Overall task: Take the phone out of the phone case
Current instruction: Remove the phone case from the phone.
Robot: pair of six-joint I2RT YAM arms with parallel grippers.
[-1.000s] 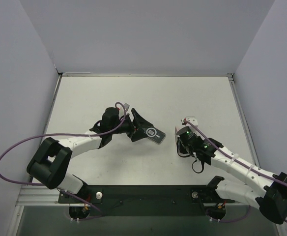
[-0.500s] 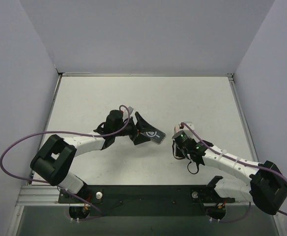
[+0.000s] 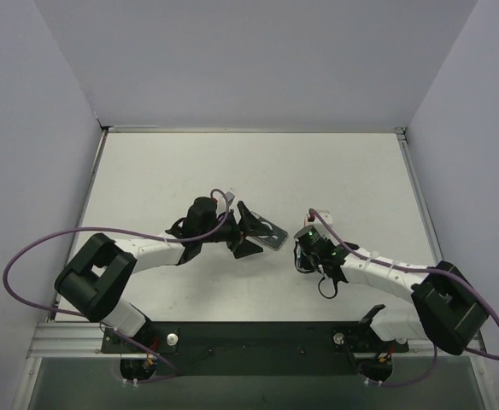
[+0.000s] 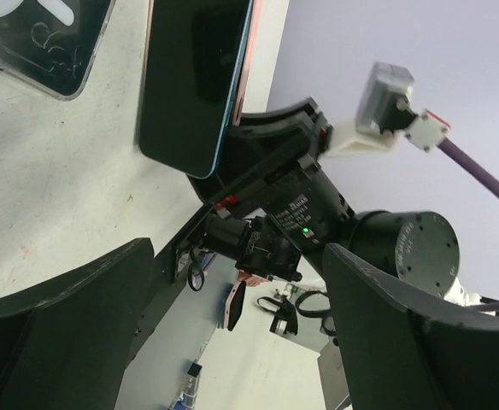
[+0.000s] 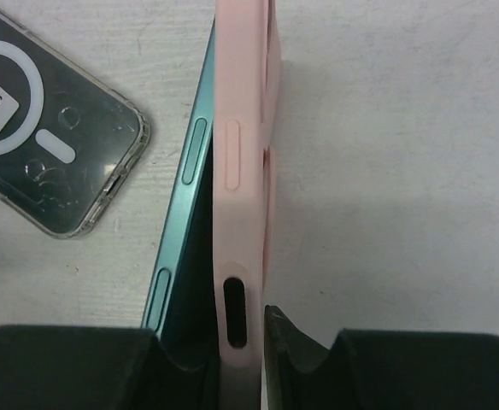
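Observation:
My right gripper (image 3: 302,248) is shut on a pink phone case (image 5: 243,162), which it holds on edge over the table. A teal phone (image 5: 184,201) sits in the case, and its edge is parted from the case's left side. In the left wrist view the phone's dark screen (image 4: 190,77) faces my left gripper, with the pink case (image 4: 243,73) behind it. My left gripper (image 3: 253,231) is open and empty, and its fingers (image 4: 61,333) are spread wide a short way from the phone.
A clear case with a white ring and an IP16 sticker (image 5: 49,145) lies flat on the white table (image 3: 232,171), partly under my left gripper's far finger in the top view (image 3: 269,234). Grey walls stand at the left, the right and the far side.
The left gripper has stayed over the clear case, and the right has moved down with the pink case and phone.

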